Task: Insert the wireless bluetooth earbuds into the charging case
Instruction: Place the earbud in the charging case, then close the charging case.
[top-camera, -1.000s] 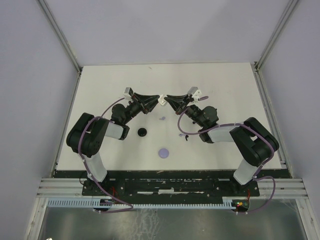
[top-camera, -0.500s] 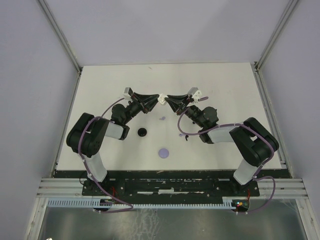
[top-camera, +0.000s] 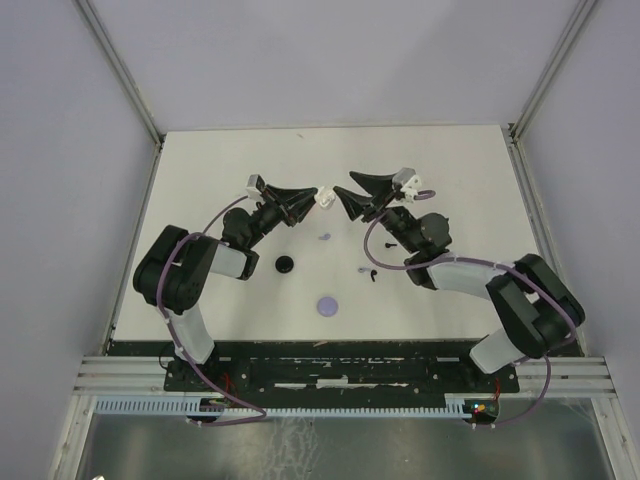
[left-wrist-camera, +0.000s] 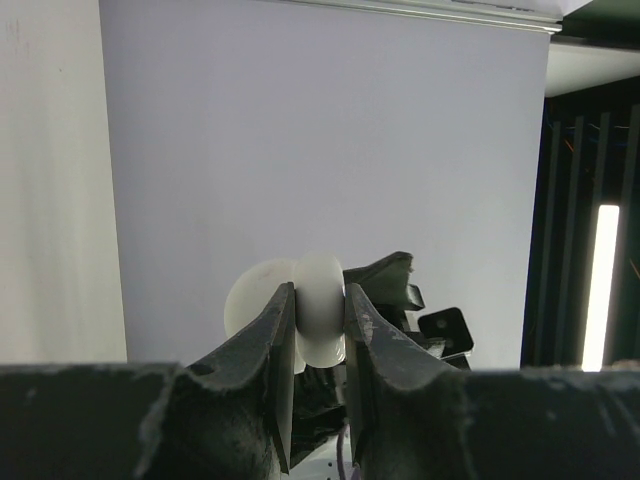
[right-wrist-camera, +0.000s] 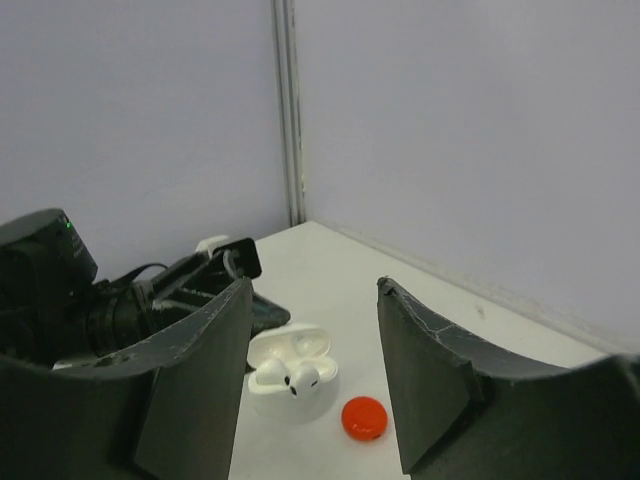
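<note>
The white charging case (right-wrist-camera: 292, 385) is held above the table with its lid (right-wrist-camera: 300, 343) open, and my left gripper (left-wrist-camera: 320, 292) is shut on its lid. Two white earbuds (right-wrist-camera: 303, 378) sit side by side in its wells. From above, the case (top-camera: 325, 197) shows at the left gripper's (top-camera: 318, 197) tip. My right gripper (top-camera: 343, 184) stands open just right of the case, nothing between its fingers (right-wrist-camera: 205, 345). A lavender earbud (top-camera: 322, 237) and a black earbud (top-camera: 370, 272) lie on the table nearer the arms.
A black disc (top-camera: 285, 264) and a lavender disc (top-camera: 327, 305) lie on the white table (top-camera: 450, 170) in front of the arm bases. A red disc (right-wrist-camera: 364, 418) rests on the table below the case. Walls enclose the table on three sides.
My right gripper has opened and drawn back to the right, away from the case. Its arm has swung right. The left gripper still holds the case in the same place.
</note>
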